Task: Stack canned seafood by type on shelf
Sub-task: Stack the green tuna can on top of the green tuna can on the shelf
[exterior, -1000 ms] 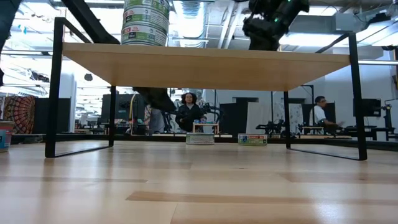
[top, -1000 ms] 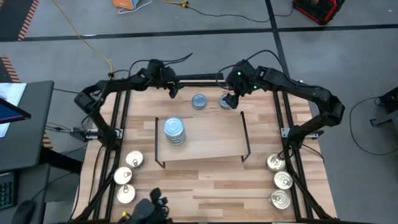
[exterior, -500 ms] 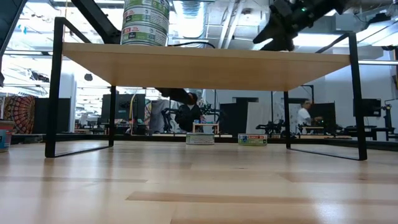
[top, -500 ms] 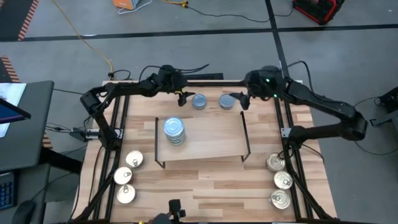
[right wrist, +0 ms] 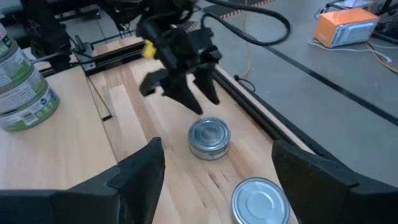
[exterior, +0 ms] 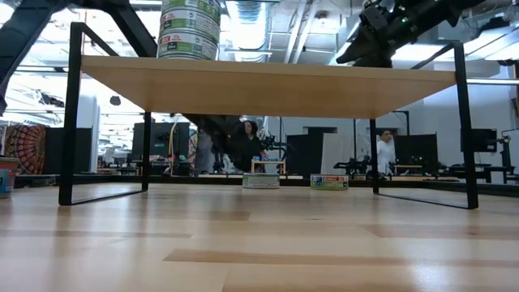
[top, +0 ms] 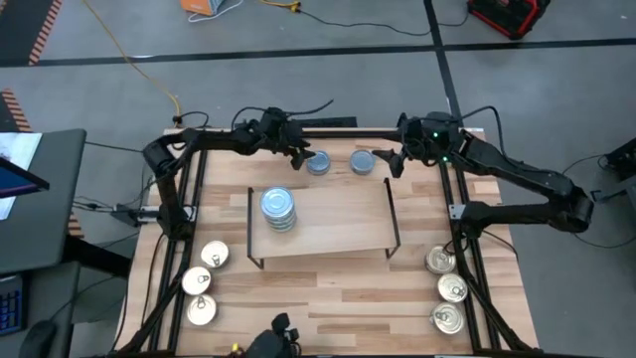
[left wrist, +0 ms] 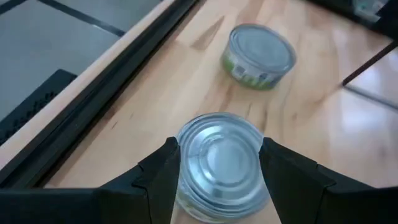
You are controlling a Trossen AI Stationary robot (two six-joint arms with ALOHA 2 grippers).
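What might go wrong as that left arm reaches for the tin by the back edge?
The left gripper has its jaws open towards a blue-grey tin, not yet closed; a skewed grip could knock it towards the second tin close beside it. The stack on the shelf is already tall, so adding one off-centre might topple it.

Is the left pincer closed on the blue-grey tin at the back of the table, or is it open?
Open. The left pincer is aimed at the blue-grey tin; in the right wrist view its fingers stand spread above the tin.
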